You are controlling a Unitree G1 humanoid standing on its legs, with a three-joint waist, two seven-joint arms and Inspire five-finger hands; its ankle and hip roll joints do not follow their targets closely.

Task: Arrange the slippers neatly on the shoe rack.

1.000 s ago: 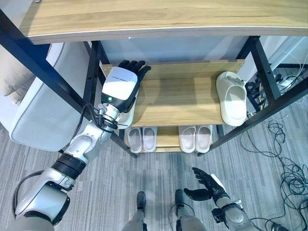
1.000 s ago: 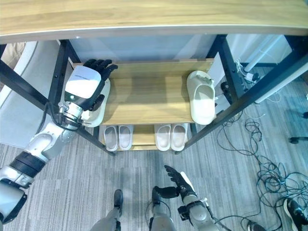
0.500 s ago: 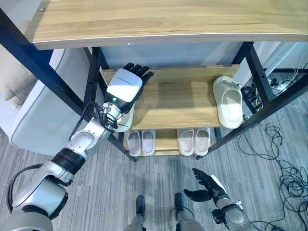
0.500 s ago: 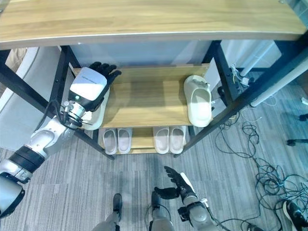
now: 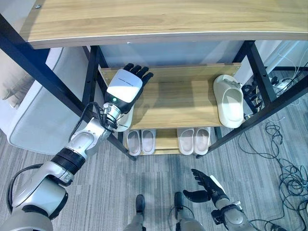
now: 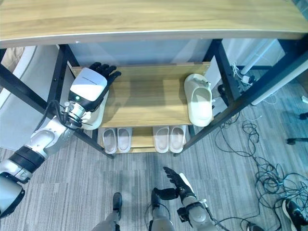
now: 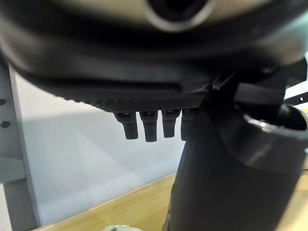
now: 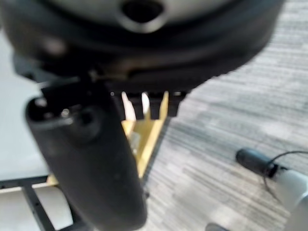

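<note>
Left hand (image 5: 126, 86) still flat-fingered over white slipper (image 5: 126, 118), barely moved, right hand (image 5: 208, 185) relaxed

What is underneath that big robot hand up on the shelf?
A white slipper lies on the middle shelf beneath the left hand. Just its near end peeks out by the wrist; the hand covers the rest, so whether the fingers touch it cannot be seen.

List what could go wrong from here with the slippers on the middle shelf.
1. The left slipper lies at the shelf's left front corner under the left hand; a push might tip it off.
2. The right slipper overhangs the front edge by the right post and could drop if the rack is bumped.
3. The two lie far apart, so pairing needs a long slide.
</note>
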